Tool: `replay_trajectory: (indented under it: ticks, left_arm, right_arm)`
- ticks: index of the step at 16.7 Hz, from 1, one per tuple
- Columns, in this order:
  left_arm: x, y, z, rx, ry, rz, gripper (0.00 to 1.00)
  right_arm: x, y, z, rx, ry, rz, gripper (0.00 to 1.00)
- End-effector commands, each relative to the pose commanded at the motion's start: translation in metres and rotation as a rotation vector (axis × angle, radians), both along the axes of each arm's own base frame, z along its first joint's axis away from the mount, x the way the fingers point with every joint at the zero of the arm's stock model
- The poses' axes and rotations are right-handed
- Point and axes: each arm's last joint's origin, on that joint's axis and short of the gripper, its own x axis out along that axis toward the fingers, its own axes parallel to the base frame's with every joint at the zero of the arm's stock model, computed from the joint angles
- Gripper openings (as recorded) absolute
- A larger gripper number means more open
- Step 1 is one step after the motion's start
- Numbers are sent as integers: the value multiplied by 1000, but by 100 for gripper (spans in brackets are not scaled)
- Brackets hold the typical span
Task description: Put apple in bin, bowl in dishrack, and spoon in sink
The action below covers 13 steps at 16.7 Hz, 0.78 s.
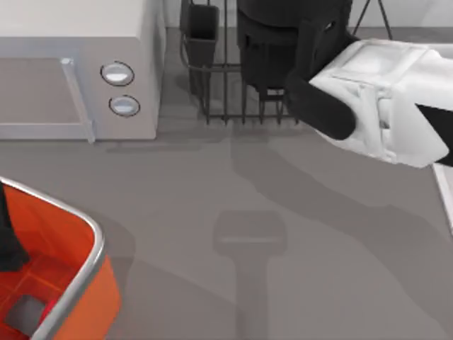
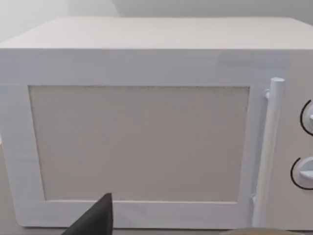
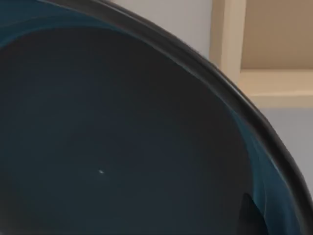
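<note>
My right gripper [image 1: 301, 67] is shut on the teal-blue bowl [image 1: 279, 32], which hangs dark over the black wire dishrack [image 1: 226, 106] at the back. The right wrist view looks straight into the bowl's [image 3: 112, 147] deep inside, and one fingertip [image 3: 249, 218] shows at its wall. The orange bin [image 1: 85, 283] with its silver rim stands at the front left. A bright red patch on its floor looks like the apple [image 1: 49, 309]. My left gripper [image 1: 8, 248] hangs over the bin at the left edge. The spoon is out of view.
A white box with two round knobs [image 1: 120, 88] stands at the back left, and the left wrist view faces its door [image 2: 139, 142]. The dishrack's dark cup [image 1: 200, 32] is at its left corner. A pale raised strip [image 1: 444, 198] runs along the right edge.
</note>
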Motion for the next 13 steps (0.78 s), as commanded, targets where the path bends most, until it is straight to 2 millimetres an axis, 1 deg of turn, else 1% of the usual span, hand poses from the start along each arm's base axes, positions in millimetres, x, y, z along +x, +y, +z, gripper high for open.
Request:
replay_trajectory:
  ticks: [3, 5, 6, 8, 12, 13]
  left_arm:
    - [0, 0, 0, 0, 0, 0, 100]
    - [0, 0, 0, 0, 0, 0, 100]
    - [0, 0, 0, 0, 0, 0, 100]
    - [0, 0, 0, 0, 0, 0, 100]
    - [0, 0, 0, 0, 0, 0, 100]
    - [0, 0, 0, 0, 0, 0, 100]
  right_arm:
    - [48, -12, -51, 4, -7, -7, 0]
    - [71, -23, -79, 7, -10, -6, 0]
    - [78, -28, -90, 6, -8, -3, 0]
    - [86, -34, -101, 3, -4, 2, 0]
    - [86, -34, -102, 2, -3, 3, 0]
    - [86, -34, -102, 2, -3, 3, 8]
